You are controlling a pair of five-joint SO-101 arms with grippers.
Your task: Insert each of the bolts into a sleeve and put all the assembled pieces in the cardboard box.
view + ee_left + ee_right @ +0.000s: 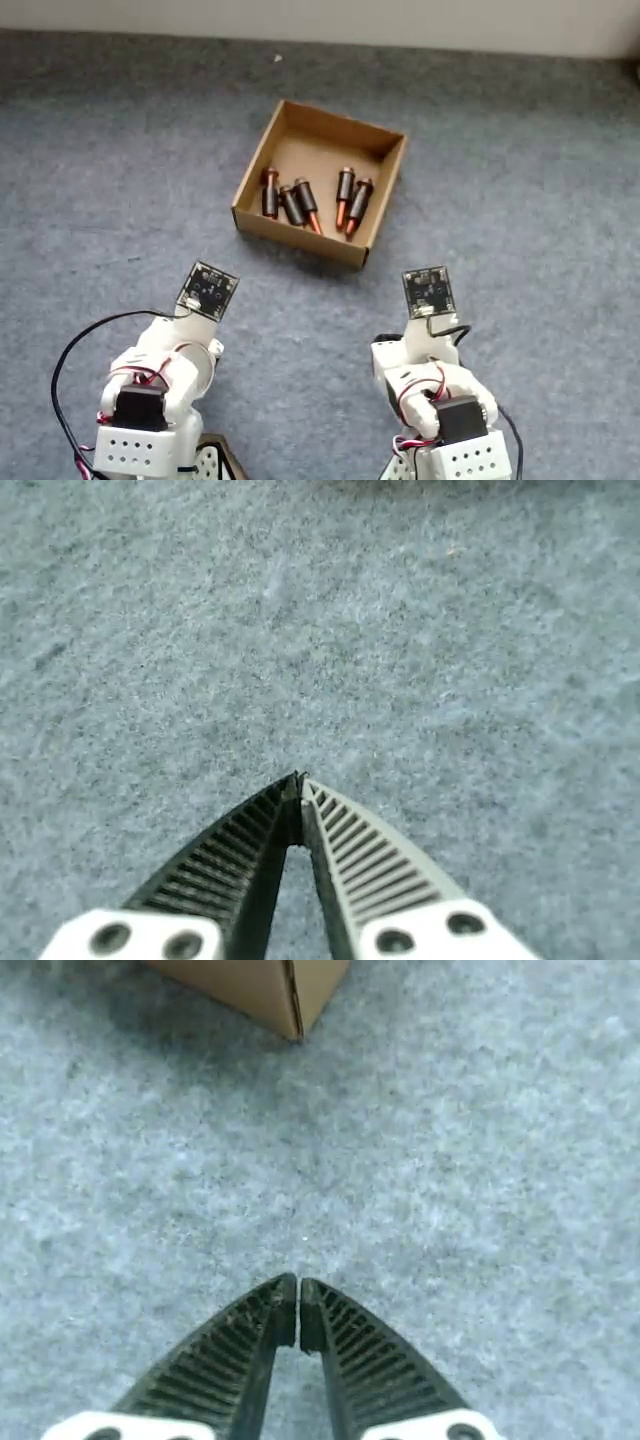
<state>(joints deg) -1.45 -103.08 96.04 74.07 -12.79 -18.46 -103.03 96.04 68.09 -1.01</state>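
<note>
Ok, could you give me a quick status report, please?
Left gripper shut, empty. Right gripper shut, empty. Assembled pieces lying in cardboard box.

High view: fixed overhead, facing down on the grey carpeted table (520,200), open brown cardboard box (300,232) central. Left wrist view: close above carpet, along the black ribbed left gripper (300,780). Right wrist view: likewise along the black ribbed right gripper (298,1282); shares that box's corner (285,1000) with the high view
</note>
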